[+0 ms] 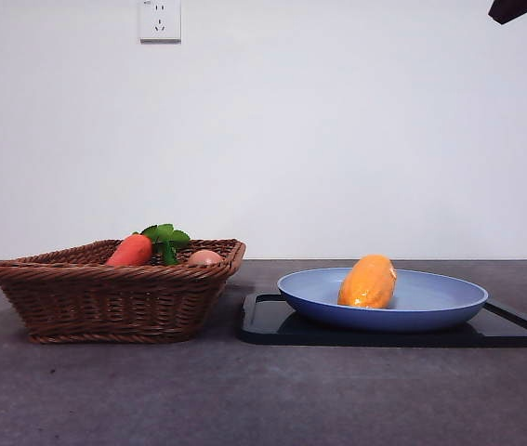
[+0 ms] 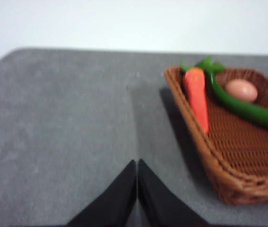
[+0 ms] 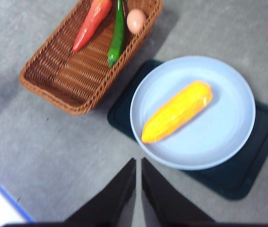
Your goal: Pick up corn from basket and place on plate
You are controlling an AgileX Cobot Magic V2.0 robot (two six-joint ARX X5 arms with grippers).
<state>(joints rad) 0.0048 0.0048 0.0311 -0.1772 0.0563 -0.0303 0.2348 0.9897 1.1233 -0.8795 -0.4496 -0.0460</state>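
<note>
Hovering empty and clenched, the right gripper [image 3: 138,163] hangs off to the side of the corn [image 3: 177,111] lying on the plate [image 3: 228,142].

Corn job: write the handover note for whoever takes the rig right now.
Left gripper: shut, empty, over bare table beside the basket.
Right gripper: shut, empty, raised above the table near the plate.
Corn lies on the plate, which sits on the black tray. Carrot, green pepper and egg remain in the basket.
Done: corn placed. Left: nothing apparent.
</note>
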